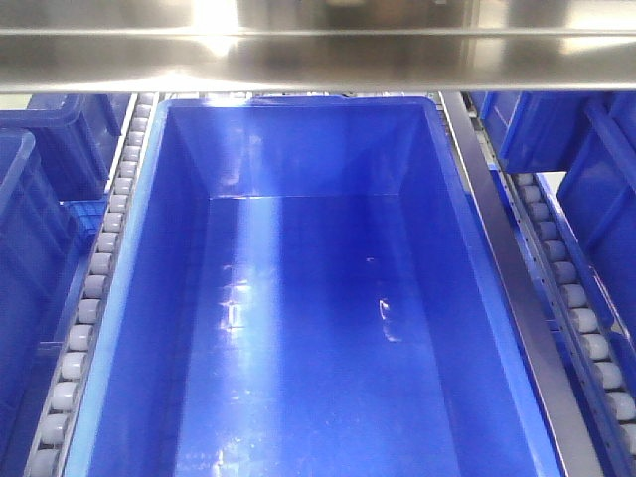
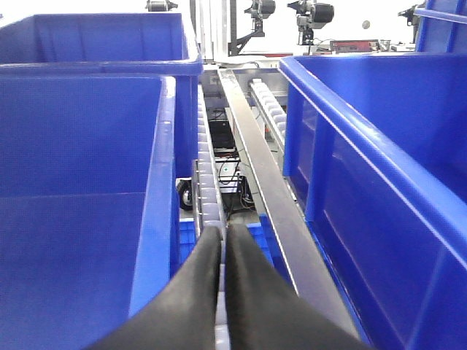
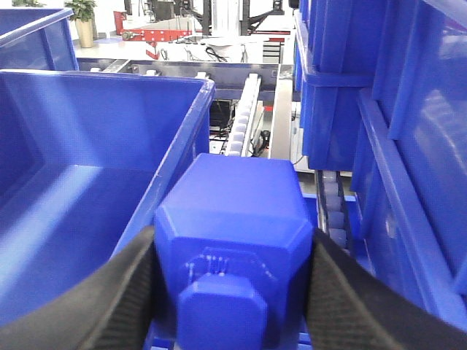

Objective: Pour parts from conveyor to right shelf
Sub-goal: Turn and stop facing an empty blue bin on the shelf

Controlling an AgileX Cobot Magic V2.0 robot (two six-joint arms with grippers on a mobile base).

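At the right shelf (image 1: 517, 298), the front view looks down into one large blue bin (image 1: 328, 139). It is seated between two grey roller tracks (image 1: 94, 278) beneath a stainless crossbeam (image 1: 298, 60). Further bins stand to either side.

My right end effector (image 3: 233, 244) is clamped on the part. The bright-blue block (image 3: 233, 211) sits squarely between both black fingers (image 3: 109, 292), with its smaller stud facing the wrist camera. The block is just beside the right rim of a blue bin (image 3: 182, 138), and a roller track and stacked bins lie to its right. Whether the block touches that rim, I cannot tell.

My left end effector (image 2: 223, 233) is clenched on nothing, its two black fingers (image 2: 197, 292) pressed together at the tips. It hangs above a roller track (image 2: 208, 160), beside a steel rail (image 2: 255, 160), between two bins.
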